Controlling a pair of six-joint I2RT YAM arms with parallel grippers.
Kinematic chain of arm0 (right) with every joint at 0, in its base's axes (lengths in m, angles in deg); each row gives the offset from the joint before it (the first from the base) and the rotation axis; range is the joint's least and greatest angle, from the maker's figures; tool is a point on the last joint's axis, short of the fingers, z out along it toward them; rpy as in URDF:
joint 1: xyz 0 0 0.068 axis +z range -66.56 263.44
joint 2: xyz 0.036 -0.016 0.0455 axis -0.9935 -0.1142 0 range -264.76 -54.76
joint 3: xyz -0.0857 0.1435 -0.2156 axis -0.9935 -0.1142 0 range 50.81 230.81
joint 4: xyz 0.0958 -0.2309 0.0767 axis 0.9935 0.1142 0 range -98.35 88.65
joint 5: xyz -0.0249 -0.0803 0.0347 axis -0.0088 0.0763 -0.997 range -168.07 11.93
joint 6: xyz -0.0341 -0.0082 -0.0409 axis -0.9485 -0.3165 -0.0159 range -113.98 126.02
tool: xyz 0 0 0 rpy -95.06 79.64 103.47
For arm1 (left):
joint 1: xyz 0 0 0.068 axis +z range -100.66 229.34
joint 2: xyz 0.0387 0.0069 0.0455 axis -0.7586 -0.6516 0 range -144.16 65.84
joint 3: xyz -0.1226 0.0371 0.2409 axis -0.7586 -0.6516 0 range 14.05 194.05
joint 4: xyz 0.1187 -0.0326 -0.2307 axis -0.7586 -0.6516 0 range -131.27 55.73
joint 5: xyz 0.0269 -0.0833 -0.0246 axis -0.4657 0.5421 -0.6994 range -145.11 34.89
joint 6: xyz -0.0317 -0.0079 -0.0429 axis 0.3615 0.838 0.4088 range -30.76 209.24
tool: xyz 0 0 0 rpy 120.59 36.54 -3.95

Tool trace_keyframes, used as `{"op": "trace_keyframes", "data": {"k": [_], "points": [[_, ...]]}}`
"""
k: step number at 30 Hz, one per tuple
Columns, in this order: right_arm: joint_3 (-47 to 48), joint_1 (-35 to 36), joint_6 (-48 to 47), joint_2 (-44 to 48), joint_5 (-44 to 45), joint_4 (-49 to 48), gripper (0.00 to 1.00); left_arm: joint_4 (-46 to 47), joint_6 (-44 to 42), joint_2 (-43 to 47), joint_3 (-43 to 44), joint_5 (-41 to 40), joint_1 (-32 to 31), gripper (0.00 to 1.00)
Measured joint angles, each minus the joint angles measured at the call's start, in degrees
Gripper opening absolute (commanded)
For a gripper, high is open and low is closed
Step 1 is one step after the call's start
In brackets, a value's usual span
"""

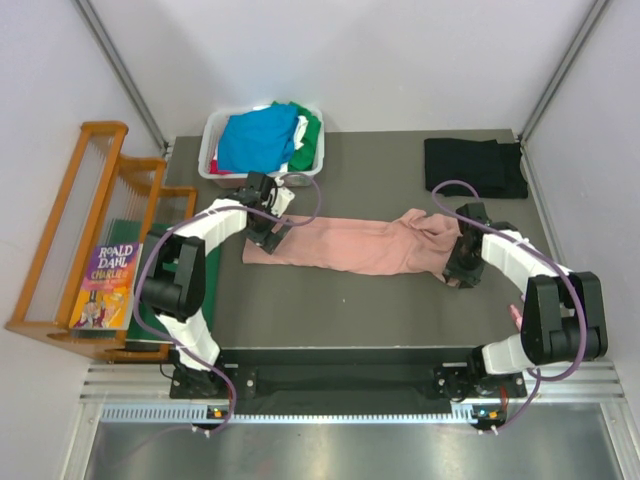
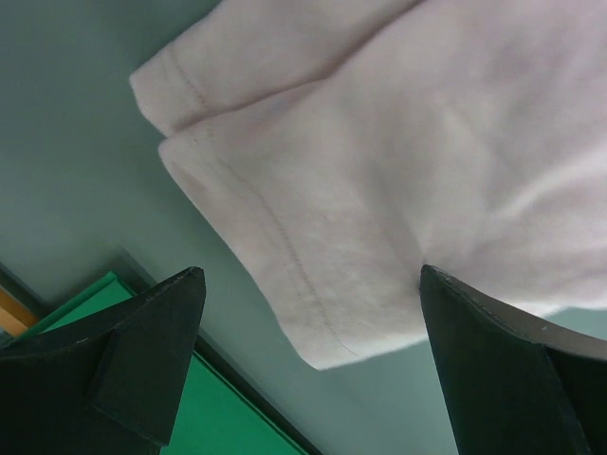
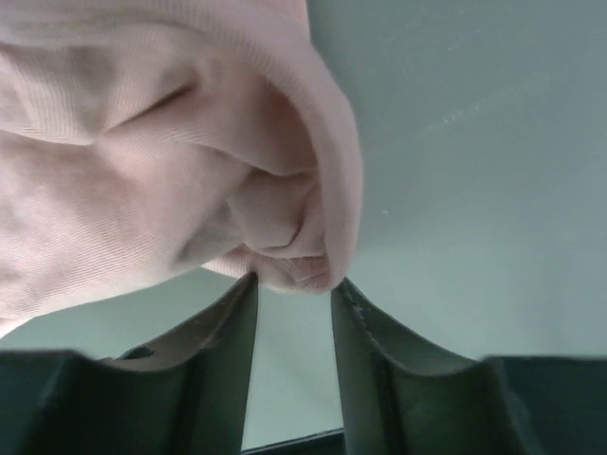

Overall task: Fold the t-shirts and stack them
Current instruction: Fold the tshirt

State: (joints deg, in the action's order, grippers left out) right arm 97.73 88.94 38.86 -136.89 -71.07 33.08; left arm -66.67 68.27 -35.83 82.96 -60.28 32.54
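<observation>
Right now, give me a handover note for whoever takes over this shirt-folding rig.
Left gripper: open, over the pink t-shirt's left hem, holding nothing.
Right gripper: jaws narrow at a fold of its right end; grip unclear.
Black t-shirt lies folded far right; other shirts are in the basket.
Done: black one folded. Left: fold pink, stack it, then the basket's.

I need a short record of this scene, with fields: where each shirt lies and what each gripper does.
pink shirt: lying in a long strip across the table
black shirt: folded, far right corner
basket: back left, holds other shirts, blue on top
left gripper: open, over the pink shirt's left hem corner
right gripper: jaws narrow, at the bunched right end; grip unclear
</observation>
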Motion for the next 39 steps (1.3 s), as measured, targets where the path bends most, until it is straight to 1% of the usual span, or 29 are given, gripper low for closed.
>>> {"op": "trace_keyframes", "data": {"k": [1, 2, 4, 5, 8, 13, 16, 26, 32, 33, 34, 36, 37, 38, 39], "points": [[-0.02, -0.11, -0.15, 0.0, 0.0, 0.09, 0.28, 0.28, 0.13, -0.57, 0.04, -0.24, 0.28, 0.99], [-0.02, -0.22, -0.22, 0.0, 0.02, 0.02, 0.21, 0.55, 0.28, -1.18, 0.04, -0.37, 0.57, 0.99], [-0.02, -0.42, -0.31, -0.02, 0.02, -0.09, 0.15, 0.94, 0.35, -2.27, 0.04, -0.5, 0.85, 0.99], [-0.02, -0.48, -0.42, -0.07, 0.02, -0.11, 0.1, 1.01, 0.35, -2.67, 0.04, -0.48, 0.87, 0.99], [-0.02, -0.98, -0.52, -0.46, 0.0, -0.35, 0.0, 1.18, 0.31, -2.71, 0.02, -0.7, 0.85, 0.99], [0.02, -2.49, -1.14, -1.16, 0.13, -0.37, 0.0, 1.4, 0.26, -2.71, -0.15, -0.7, 0.85, 0.99], [0.17, -4.74, -1.86, -1.09, 0.85, -0.28, 0.0, 1.42, 0.26, -2.67, -0.2, -0.7, 0.85, 0.99], [0.81, -19.71, -1.53, 3.39, 1.03, -0.2, 0.0, 1.09, -0.09, -2.32, -0.2, -0.13, 0.85, 0.99], [0.9, -24.46, -0.24, 4.72, 1.81, -0.15, 0.0, 0.72, -0.33, -1.68, -0.2, 0.26, 0.81, 0.99], [0.9, -24.96, 0.0, 4.74, 2.03, -0.2, 0.03, 0.72, -0.37, -1.6, -0.2, 0.28, 0.81, 0.99], [0.9, -25.33, 0.15, 4.81, 2.1, -0.24, 0.11, 0.7, -0.42, -1.55, -0.2, 0.42, 0.81, 0.99], [0.9, -25.73, 0.28, 4.83, 1.36, -0.68, 0.24, 0.68, -0.46, -1.55, -0.2, 0.59, 0.81, 0.99], [0.92, -25.64, 0.46, 4.68, 0.72, -0.83, 0.39, 0.66, -0.48, -1.55, -0.2, 0.7, 0.81, 0.99], [1.22, -25.11, 0.35, 4.26, 0.15, -0.68, 0.46, 0.63, -0.5, -1.55, -0.17, 0.83, 0.81, 0.99], [1.68, -24.48, 0.15, 3.54, -0.28, -0.68, 0.57, 0.59, -0.5, -1.55, -0.17, 0.9, 0.81, 0.99]]}}
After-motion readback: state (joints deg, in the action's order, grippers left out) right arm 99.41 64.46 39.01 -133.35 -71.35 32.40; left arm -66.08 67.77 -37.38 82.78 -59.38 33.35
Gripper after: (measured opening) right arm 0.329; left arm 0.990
